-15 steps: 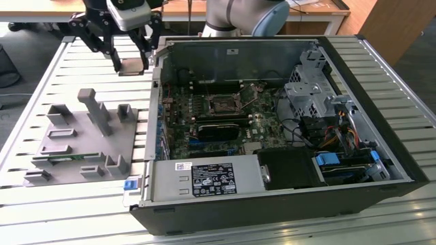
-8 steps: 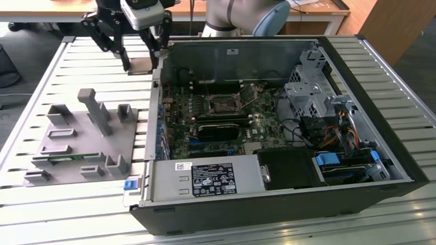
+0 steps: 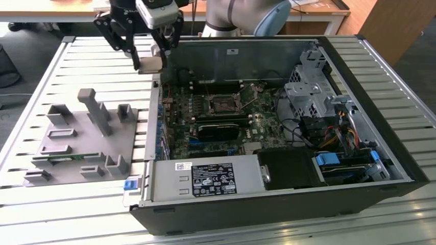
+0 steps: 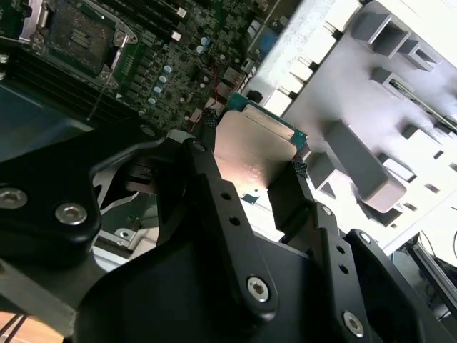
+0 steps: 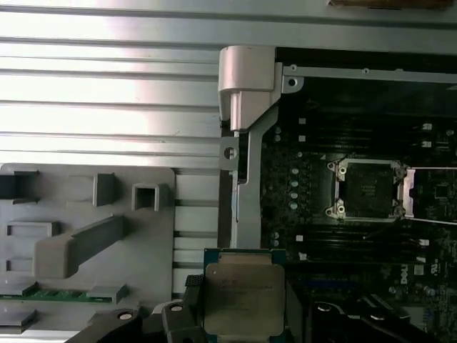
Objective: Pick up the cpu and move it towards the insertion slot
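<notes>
The tool (image 4: 255,168) grips the cpu (image 5: 241,298) between its fingers, above the case's edge (image 3: 155,84).

We see the arm (image 3: 235,15) in the exterior view as a rounded, pale silver-grey joint housing with a light blue cap on one side. At its end sits the gripper (image 3: 151,64), built of matte black linkage bars, with a light grey, boxy camera module (image 3: 158,11) mounted at the wrist. In the second wrist view we make out the gripper's (image 4: 253,175) black links closely: flat, thick plates with rounded ends, each dotted with small round holes and fastened by silver socket-head screws (image 4: 258,289). A bare metal bracket shows between the black parts. In the first wrist view the black fingertips (image 5: 193,289) look narrow and squared.
</notes>
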Available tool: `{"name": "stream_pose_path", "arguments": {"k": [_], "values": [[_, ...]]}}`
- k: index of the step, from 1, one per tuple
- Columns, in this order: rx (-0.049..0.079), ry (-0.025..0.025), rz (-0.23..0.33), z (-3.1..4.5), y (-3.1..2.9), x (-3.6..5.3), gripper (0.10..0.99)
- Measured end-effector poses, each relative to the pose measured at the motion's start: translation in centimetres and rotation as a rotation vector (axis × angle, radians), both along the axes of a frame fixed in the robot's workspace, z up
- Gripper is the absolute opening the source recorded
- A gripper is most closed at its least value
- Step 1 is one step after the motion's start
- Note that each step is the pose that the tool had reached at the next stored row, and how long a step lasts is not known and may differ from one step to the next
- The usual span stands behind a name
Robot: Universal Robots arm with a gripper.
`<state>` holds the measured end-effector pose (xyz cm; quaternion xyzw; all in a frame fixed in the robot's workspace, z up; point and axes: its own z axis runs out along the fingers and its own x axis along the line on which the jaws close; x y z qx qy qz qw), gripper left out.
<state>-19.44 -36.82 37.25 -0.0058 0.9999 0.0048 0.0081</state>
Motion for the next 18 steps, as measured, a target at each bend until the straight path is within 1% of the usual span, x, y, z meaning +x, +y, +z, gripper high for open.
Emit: {"name": "stream_pose_path", "arguments": {"k": [5,13,18], "values": [[0.0,0.0001,0.0,0.0,0.19,1.18,0.541],[0.024,0.0,-0.001,-0.05,0.41,2.89,0.541],[0.025,0.0,-0.007,-0.14,0.71,3.93,0.541]]}}
